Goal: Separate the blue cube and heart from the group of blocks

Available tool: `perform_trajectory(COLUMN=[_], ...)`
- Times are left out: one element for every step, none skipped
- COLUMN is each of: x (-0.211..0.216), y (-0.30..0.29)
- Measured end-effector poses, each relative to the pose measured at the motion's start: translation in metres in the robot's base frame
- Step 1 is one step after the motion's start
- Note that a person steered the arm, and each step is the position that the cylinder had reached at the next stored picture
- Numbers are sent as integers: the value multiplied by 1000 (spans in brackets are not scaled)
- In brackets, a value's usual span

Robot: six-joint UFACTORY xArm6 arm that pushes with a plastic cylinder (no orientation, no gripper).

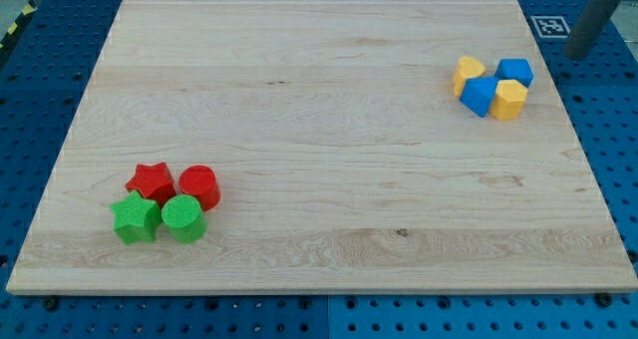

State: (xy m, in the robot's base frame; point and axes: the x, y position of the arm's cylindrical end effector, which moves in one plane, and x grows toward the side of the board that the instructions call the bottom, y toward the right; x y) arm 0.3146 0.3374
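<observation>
A tight group of blocks sits near the board's top right. A blue cube (515, 72) is at its upper right. A second blue block (478, 95), its shape unclear, is at the lower left. A yellow heart-like block (469, 73) is at the upper left and another yellow block (509, 99) at the lower right. All of them touch. My tip (580, 53) is off the board, over the blue pegboard, to the right of and slightly above the blue cube, well apart from it.
A red star (151, 181), a red cylinder (198, 186), a green star (135, 218) and a green cylinder (184, 218) cluster at the board's lower left. A tag marker (548, 26) lies by the wooden board's (319, 130) top right corner.
</observation>
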Motion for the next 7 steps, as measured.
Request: perform_trajectory(x=[19, 44, 48, 48, 48, 45, 46], y=[-6, -35, -112, -197, -229, -234, -236])
